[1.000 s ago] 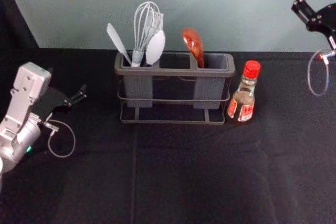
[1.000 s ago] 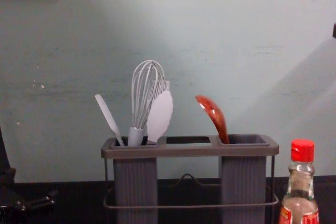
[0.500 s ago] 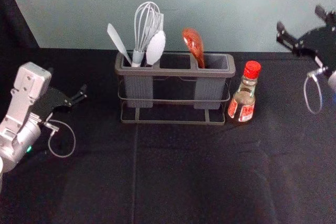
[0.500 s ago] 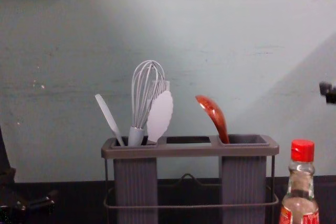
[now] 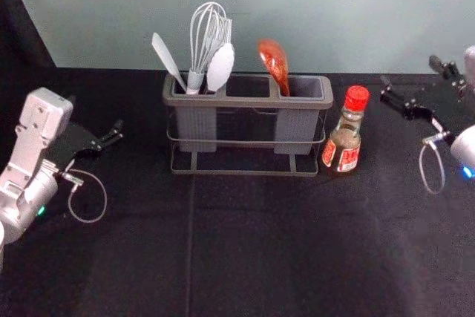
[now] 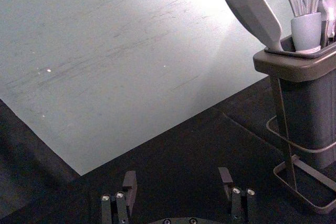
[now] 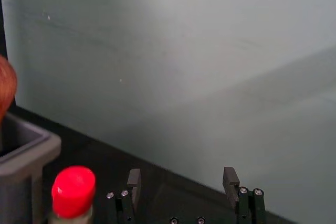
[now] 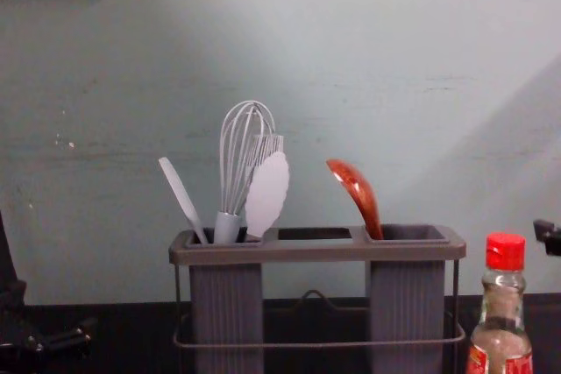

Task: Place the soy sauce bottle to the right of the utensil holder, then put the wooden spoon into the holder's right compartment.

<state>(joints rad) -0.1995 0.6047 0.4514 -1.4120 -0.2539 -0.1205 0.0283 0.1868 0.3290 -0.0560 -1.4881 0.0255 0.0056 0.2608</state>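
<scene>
Soy sauce bottle (image 5: 344,140) is standing upright, just right of the utensil holder (image 5: 241,102); the wooden spoon (image 5: 273,59) is leaning in its right compartment (image 5: 306,88). Right gripper (image 5: 409,73) is hovering right of the bottle, its 2 fingers spreading wide; left gripper (image 5: 95,113) is idling left of the holder, also gaping.

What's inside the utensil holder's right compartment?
The wooden spoon, bowl up and leaning left. Its lower handle is hidden by the compartment's wall.
</scene>
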